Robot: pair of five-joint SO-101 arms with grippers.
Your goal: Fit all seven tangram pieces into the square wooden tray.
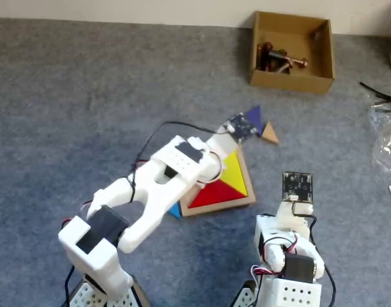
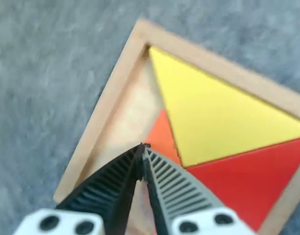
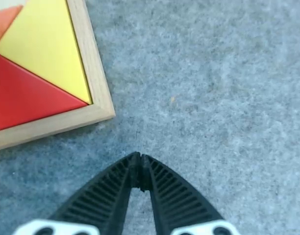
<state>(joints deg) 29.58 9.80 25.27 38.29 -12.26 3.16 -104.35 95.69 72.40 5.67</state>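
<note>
The left gripper, jaws closed on nothing, hangs over the bare floor of the square wooden tray, tips at the small orange triangle beside the large yellow triangle and large red triangle; in the high view the dark blue triangle and small tan triangle lie just beyond the tray's upper right corner, the light blue piece at its lower left edge, all nearer this arm, I judge; the right gripper, likewise closed and empty, sits over grey carpet; no writing is legible.
</note>
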